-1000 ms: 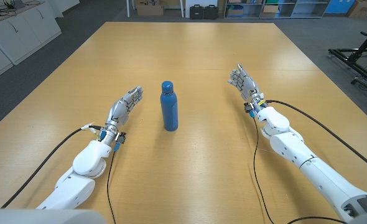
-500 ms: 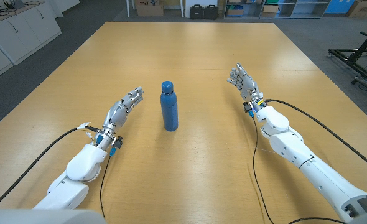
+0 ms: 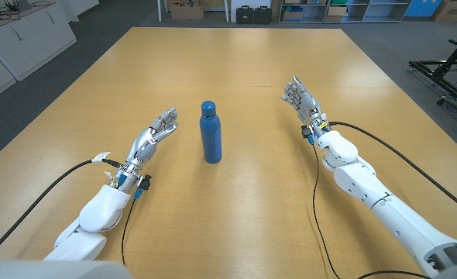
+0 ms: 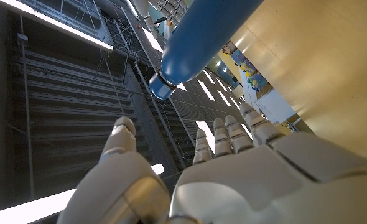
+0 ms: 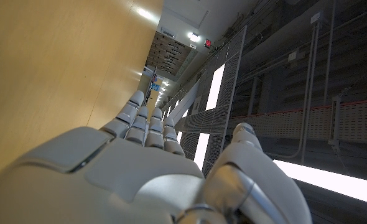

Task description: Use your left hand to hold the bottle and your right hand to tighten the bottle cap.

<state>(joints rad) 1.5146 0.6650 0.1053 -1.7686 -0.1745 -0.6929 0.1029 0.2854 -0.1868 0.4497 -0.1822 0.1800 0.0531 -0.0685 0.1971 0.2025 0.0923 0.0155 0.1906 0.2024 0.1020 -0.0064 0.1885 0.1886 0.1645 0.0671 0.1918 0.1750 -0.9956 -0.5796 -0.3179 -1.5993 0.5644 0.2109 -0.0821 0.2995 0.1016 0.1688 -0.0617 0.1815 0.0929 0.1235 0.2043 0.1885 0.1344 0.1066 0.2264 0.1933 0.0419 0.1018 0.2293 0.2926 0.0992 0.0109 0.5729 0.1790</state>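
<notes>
Blue bottle (image 3: 211, 132) stands upright mid-tabletop (image 3: 252, 70), cap (image 3: 207, 107) on; left hand (image 3: 152, 133) near it, fingers apart, empty; right hand (image 3: 302, 100) well apart, likewise empty.

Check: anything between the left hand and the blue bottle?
Nothing. In the head view only bare wooden table separates the left hand from the upright blue bottle. The hand is open and apart from it.
</notes>
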